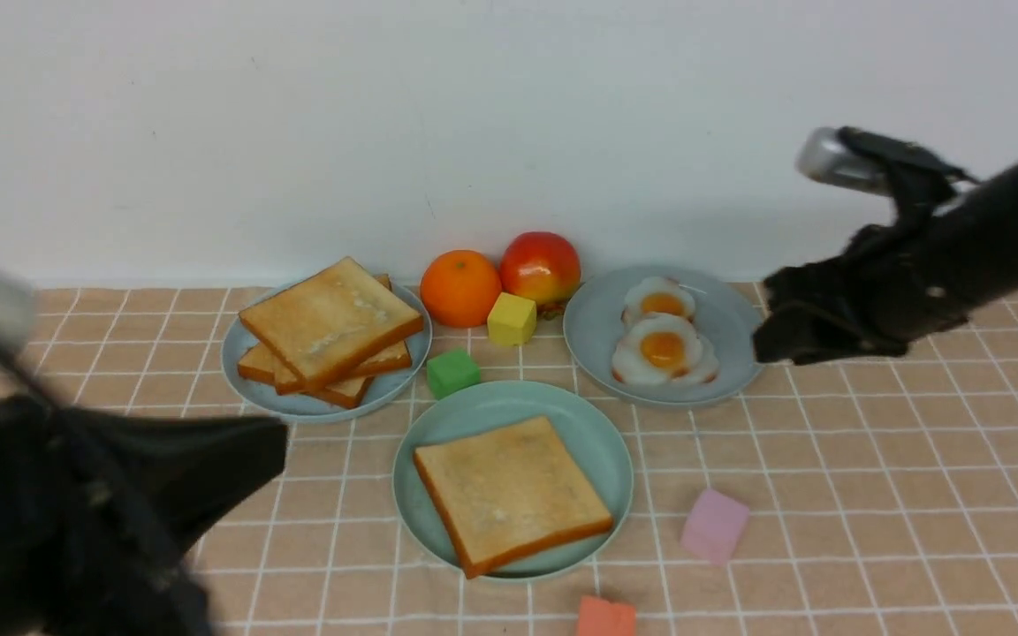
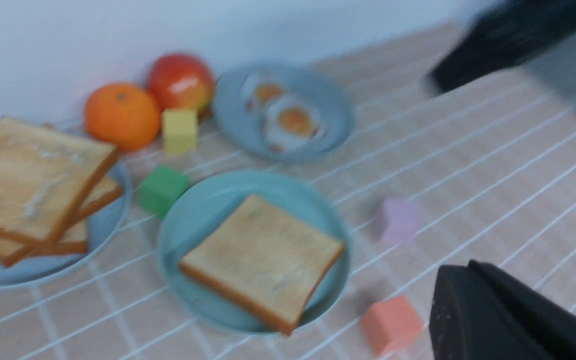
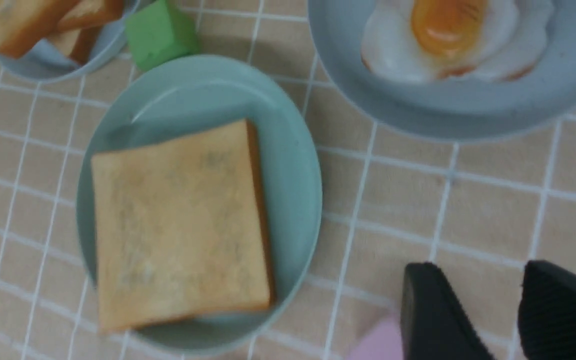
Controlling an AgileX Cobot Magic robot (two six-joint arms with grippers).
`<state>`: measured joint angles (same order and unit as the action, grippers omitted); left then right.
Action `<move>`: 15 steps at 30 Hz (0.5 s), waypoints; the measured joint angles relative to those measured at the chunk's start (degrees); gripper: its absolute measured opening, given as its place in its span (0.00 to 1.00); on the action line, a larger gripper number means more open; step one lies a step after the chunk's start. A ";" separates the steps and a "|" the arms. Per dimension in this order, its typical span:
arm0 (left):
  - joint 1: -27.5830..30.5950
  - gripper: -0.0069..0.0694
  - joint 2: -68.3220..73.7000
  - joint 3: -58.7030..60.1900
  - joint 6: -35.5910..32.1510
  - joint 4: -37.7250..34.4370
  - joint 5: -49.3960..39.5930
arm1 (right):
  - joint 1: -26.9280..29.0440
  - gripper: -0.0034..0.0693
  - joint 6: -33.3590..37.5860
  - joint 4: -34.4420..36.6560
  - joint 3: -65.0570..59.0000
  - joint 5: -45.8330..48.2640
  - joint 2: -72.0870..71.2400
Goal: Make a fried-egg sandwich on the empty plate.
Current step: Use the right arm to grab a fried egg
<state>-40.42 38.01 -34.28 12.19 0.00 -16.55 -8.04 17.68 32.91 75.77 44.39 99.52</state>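
At the middle before you, the middle plate [image 1: 491, 406] carries one toast slice [image 1: 509, 490]. Behind it to your left, a second plate [image 1: 315, 408] bears a toast pile [image 1: 330, 322], three slices, it seems. Behind to the right, a third plate [image 1: 597, 344] holds three fried eggs [image 1: 664, 349], overlapping. Between those rear plates, an orange [image 1: 460, 287] and an apple [image 1: 540, 267] stand by the wall, with a block [image 1: 511, 319] before them. A nearer block [image 1: 452, 372] lies just beside the middle plate's rear-left rim. A side block [image 1: 714, 526] lies to its right, and a front block [image 1: 606, 617] lies before it.

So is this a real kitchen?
Probably not. It looks like a pretend kitchen table set up for robot practice: a checked cloth against a bare white wall, glossy toy eggs, and a pink block lying loose.
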 joint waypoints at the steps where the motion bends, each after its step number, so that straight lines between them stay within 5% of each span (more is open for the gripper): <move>1: 0.00 0.07 -1.54 1.62 0.00 -0.37 1.51 | 0.00 0.44 0.00 0.21 1.93 -0.04 2.54; 15: 0.00 0.07 -4.02 4.09 0.00 -2.44 9.15 | 1.10 0.59 0.00 2.16 26.18 0.06 27.65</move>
<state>-40.42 33.99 -30.19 12.19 -2.44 -7.41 -6.94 17.68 35.07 101.94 44.45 127.17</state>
